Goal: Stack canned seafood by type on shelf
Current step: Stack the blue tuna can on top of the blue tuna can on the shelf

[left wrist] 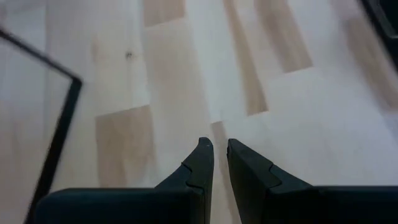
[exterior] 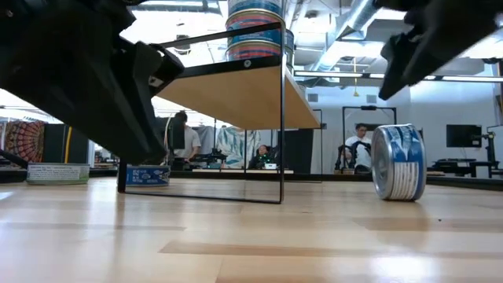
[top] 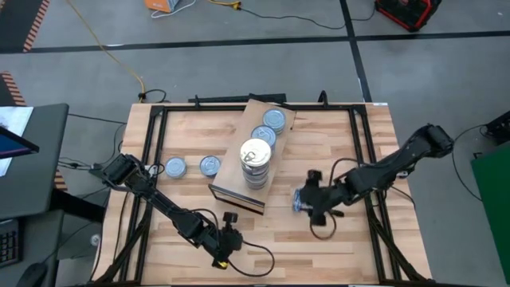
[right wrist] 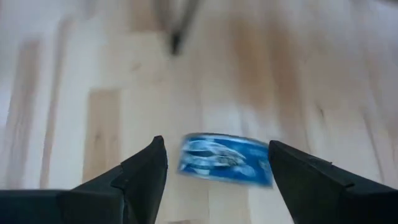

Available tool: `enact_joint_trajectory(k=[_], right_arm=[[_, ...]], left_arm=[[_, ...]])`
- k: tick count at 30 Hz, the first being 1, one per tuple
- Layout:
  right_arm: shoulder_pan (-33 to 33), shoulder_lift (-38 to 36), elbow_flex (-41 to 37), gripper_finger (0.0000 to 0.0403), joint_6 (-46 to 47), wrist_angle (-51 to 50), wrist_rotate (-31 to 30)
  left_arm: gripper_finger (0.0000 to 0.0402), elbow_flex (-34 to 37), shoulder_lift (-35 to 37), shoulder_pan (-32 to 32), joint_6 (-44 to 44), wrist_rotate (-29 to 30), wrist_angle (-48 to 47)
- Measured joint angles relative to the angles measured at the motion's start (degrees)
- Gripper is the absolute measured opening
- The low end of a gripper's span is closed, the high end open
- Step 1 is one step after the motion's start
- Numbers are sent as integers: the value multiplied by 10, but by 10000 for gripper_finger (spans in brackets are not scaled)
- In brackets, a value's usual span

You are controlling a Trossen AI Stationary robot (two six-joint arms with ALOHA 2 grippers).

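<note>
The step in hand looks like picking up a stray blue tin (right wrist: 227, 160), which stands on its edge on the table toward the right side, off the shelf (top: 231, 193); the right gripper (right wrist: 217, 163) hovers spread wide over it, not yet holding. Next it must lower and close squarely, since the tin could roll; the left gripper (left wrist: 219, 155) waits pinched together and empty near the front edge; no label writing is legible.

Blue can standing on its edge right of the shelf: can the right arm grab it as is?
Probably yes. The right gripper is open, with the blue can between its fingers and nothing in the way. The can stands on edge, so it might roll.
</note>
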State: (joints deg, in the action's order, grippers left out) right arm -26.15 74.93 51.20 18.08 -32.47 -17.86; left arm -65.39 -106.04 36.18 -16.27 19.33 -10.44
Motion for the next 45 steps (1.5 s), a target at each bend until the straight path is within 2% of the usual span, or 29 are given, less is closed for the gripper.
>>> enact_joint_trajectory(k=[3,6,16,23,26,31,33,39,45], right_arm=[[-23,22,5,306,-114,28,0],[-37,50,29,306,-158,15,0],[-39,185,215,306,-239,-270,1],[-19,282,304,306,-411,-382,-2],[0,311,312,306,-476,-401,-8],[25,342,312,306,-572,-406,-79],[32,342,312,306,-595,-403,-81],[47,342,311,306,-602,-445,-79],[56,342,311,306,-602,-444,-68]], left_arm=[[45,0,0,0,23,-14,14],[45,0,0,0,24,-14,16],[45,0,0,0,38,-26,12],[45,0,0,-1,55,-25,12],[45,0,0,-1,55,-22,8],[45,0,0,-1,46,-24,7],[45,0,0,0,45,-25,8],[45,0,0,1,42,-25,2],[45,0,0,2,40,-25,-5]])
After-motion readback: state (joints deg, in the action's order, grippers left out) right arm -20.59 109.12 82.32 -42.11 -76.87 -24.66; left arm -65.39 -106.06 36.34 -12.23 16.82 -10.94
